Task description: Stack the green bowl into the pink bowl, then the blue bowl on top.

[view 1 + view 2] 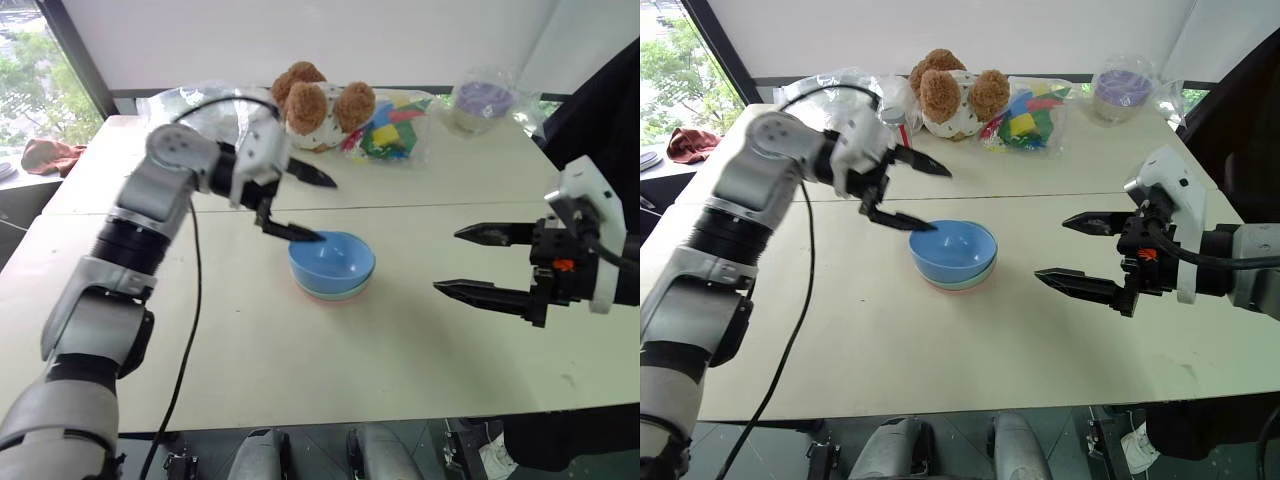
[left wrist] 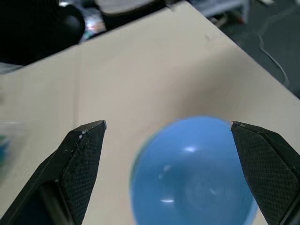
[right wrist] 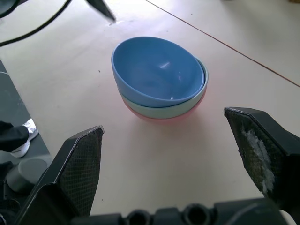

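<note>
Sitting mid-table, the blue bowl tops the green bowl and pink bowl. Right gripper, spread empty, waits at three o'clock; left gripper, spread empty, at ten o'clock, could clip the rim and topple the stack.

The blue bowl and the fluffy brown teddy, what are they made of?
The blue bowl looks like smooth, slightly shiny plastic: small bright glints sit on its inside, and its wall is thin and even. The teddy looks like curly plush fabric, fuzzy and matt, with a paler printed cloth on its front. What fills it can't be told.
</note>
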`<state>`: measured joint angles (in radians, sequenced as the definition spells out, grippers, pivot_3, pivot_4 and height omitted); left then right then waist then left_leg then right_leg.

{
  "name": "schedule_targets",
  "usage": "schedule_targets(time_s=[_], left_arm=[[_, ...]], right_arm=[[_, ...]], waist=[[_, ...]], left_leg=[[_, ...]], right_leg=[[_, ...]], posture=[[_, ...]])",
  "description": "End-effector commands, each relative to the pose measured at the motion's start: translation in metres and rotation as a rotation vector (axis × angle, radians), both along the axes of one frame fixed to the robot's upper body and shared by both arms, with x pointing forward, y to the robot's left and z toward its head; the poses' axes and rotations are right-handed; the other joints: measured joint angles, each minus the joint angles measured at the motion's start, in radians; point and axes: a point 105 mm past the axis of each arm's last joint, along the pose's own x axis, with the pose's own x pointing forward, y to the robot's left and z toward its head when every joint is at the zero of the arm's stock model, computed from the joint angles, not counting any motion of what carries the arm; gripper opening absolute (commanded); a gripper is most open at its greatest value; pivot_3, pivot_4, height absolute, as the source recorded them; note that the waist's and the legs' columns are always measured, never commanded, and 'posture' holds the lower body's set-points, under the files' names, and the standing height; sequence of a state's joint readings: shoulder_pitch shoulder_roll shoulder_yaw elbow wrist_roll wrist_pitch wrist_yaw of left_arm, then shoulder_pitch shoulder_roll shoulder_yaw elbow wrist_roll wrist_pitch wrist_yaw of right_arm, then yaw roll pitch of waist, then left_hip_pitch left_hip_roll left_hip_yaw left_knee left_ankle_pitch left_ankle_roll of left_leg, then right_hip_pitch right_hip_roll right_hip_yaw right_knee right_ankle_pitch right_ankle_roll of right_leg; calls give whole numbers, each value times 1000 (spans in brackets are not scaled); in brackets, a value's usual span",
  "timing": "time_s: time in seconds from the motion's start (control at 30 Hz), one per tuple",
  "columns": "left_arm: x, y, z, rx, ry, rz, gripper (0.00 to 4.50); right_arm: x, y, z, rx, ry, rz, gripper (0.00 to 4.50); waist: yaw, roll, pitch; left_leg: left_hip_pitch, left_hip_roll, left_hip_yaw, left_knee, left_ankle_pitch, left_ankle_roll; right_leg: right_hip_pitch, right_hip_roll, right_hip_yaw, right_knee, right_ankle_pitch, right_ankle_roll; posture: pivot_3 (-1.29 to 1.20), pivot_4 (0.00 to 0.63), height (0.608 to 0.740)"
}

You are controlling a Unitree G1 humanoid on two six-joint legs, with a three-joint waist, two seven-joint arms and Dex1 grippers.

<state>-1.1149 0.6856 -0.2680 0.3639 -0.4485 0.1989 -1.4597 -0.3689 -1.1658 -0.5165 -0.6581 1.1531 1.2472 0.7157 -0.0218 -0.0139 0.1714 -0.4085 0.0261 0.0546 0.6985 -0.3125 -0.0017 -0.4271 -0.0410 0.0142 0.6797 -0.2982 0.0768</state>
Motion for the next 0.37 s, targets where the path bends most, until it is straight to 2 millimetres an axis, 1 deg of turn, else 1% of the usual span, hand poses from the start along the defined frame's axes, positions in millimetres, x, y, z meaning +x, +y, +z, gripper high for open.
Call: schedule_targets(time_s=[0.03, 0.07, 0.1, 0.23, 0.3, 0.37], left_arm=[[-7, 43, 4, -50, 98, 151, 4374], [-9, 51, -3, -35, 109, 190, 4374], [-11, 55, -7, -23, 110, 210, 4374], [-28, 83, -36, -3, 208, 337, 4374], [-37, 90, -47, -19, 246, 377, 4374], [-44, 92, -51, -47, 278, 400, 4374]], right_arm=[[4, -3, 0, -15, -12, 4, 4500], [5, -4, -3, -24, -3, 7, 4500], [5, -5, -6, -31, 0, 10, 4500], [13, -9, -16, -43, 23, 18, 4500], [17, -9, -18, -39, 27, 25, 4500], [21, -9, -20, -46, 25, 34, 4500]], waist=[[-5, 0, 0], [-6, 0, 0], [-3, 0, 0], [10, 0, 0], [10, 0, 0], [11, 0, 0]], left_leg=[[1, 0, 0, -1, 0, 0], [1, 1, -1, -1, 0, 0], [1, 1, -1, -1, 0, 0], [1, -1, -1, 1, 0, -1], [1, -2, 0, 2, 0, 0], [0, -2, -1, 2, 0, 0]], right_leg=[[0, 1, 1, 0, 0, 0], [0, 1, 1, 1, 0, 0], [0, 1, 1, 1, 0, 0], [1, -2, 1, 1, 0, 0], [1, -4, 1, 0, 0, 0], [2, -4, 1, 0, 0, 0]], posture=[[0, 150, 740], [0, 150, 740], [0, 150, 740], [0, 150, 740], [0, 150, 740], [0, 150, 740]])
